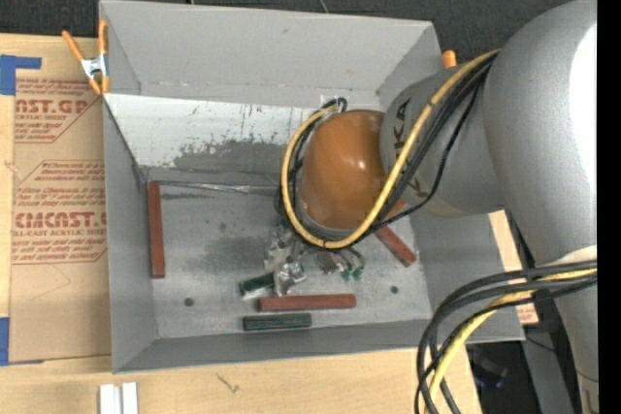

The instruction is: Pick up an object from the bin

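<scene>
Light is even and moderately bright, coming from above. The bin [126,208] has its back wall lit brightest; its floor reads greyer, with soft-edged shade under the arm [543,111]. Broad pale sheen on the arm's silver shell, a dull highlight on the orange cover [340,170]. Surround beyond the top rim stays dark.

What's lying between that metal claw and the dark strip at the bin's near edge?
A reddish-brown stick lies flat between the gripper and the dark strip, as the camera view shows.
</scene>
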You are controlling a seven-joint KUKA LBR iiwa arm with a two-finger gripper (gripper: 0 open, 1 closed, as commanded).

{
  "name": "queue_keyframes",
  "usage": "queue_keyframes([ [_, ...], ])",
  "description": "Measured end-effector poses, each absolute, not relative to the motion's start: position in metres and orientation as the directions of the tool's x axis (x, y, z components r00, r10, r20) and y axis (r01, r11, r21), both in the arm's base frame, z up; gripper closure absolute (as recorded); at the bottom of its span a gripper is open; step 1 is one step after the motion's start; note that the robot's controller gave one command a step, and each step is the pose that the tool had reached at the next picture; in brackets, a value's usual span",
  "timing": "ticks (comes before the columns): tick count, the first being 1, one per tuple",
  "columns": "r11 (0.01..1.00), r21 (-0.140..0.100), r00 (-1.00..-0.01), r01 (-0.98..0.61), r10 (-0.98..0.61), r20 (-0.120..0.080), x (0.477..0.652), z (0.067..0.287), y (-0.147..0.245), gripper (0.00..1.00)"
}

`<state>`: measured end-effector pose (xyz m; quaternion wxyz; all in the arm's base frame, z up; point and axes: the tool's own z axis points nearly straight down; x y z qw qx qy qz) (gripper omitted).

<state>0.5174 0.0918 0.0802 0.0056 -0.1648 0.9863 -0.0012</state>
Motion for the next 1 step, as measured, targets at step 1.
queue_keyframes([
  [1, 0.946, -0.004, -0.946, -0.325, -0.325, -0.011, 0.5175, 0.0802, 0.0918, 1.00],
])
